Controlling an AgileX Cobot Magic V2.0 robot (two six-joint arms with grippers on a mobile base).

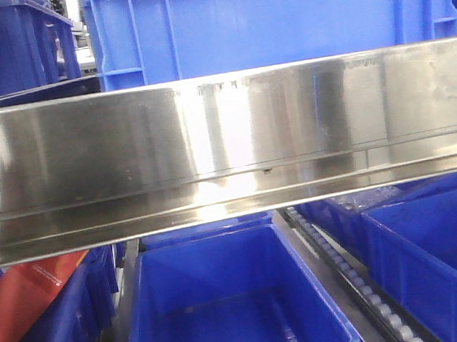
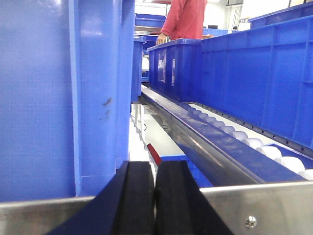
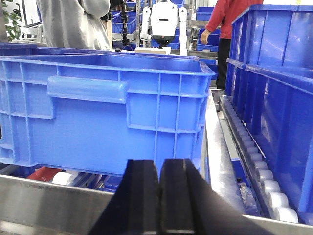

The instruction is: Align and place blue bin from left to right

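Your left gripper (image 2: 155, 196) is clenched on nothing, the bin (image 2: 63, 93) close at 10 o'clock. Your right gripper (image 3: 160, 196) likewise pressed together, empty; the bin sits at 11, roller rail (image 3: 254, 166) at 3.

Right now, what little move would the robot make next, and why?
Probably open the right gripper and ease it toward the blue bin: both grippers, left included, are shut on nothing, and that bin's handle sits just ahead, unheld.
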